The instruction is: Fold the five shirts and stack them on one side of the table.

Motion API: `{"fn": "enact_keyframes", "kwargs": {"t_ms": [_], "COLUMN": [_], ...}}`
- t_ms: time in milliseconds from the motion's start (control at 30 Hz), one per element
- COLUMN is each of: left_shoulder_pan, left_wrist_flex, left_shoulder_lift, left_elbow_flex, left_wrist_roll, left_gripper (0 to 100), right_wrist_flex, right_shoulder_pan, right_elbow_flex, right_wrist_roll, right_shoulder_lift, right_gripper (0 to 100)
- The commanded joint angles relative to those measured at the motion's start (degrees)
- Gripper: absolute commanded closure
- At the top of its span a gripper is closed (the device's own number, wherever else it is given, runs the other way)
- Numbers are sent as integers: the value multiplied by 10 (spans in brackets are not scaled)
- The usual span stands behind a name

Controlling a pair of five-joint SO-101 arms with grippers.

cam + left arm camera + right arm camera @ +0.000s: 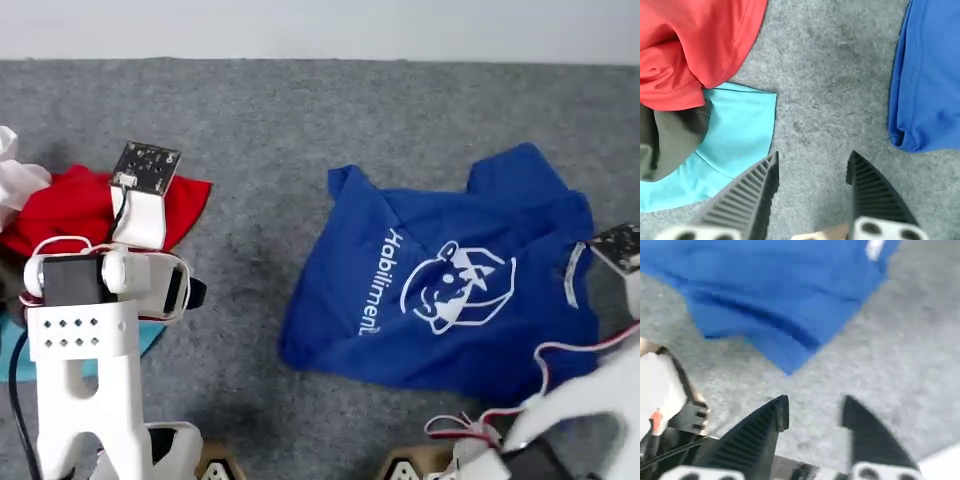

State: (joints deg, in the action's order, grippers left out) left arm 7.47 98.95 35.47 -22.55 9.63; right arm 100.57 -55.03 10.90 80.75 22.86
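The blue shirt point(450, 280) is seen spread unfolded on the bench point(250, 120), so its folding is judged not yet begun. The left end effector point(813, 155) and right end effector point(815, 399) are held wide and empty near its edges. An edge must next be gripped.

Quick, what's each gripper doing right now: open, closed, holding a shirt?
Left gripper: open, holding nothing.
Right gripper: open, holding nothing.
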Motion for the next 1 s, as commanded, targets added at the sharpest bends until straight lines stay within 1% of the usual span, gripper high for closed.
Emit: {"fn": "enact_keyframes", "kwargs": {"t_ms": [0,100,200,300,400,467,533,600,733,867,967], "left_shoulder_pan": [-5,-30,-93,-175,-222,-236,-242,-249,-271,-277,-280], "left_wrist_flex": [8,-25,-91,-148,-162,-157,-133,-91,15,17,17], "left_shoulder_lift": [5,5,2,-55,-171,-265,-362,-463,-649,-778,-839], "left_elbow_flex": [5,5,5,12,73,149,247,348,556,718,770], "left_wrist_roll": [-62,-93,-124,-164,-205,-222,-227,-228,-227,-228,-226], "left_gripper": [779,779,779,779,779,779,779,779,780,783,783], "right_wrist_flex": [23,22,6,-50,-103,-127,-142,-150,-149,-161,-181], "right_shoulder_pan": [-6,0,26,37,41,44,63,87,145,182,190], "right_elbow_flex": [-2,0,40,98,126,133,142,163,197,215,231], "right_wrist_roll": [9,9,-3,-75,-159,-211,-254,-286,-326,-356,-360], "right_shoulder_lift": [92,146,157,161,161,158,157,157,159,157,157], "right_gripper": [713,713,713,713,713,713,713,713,713,713,713]}}
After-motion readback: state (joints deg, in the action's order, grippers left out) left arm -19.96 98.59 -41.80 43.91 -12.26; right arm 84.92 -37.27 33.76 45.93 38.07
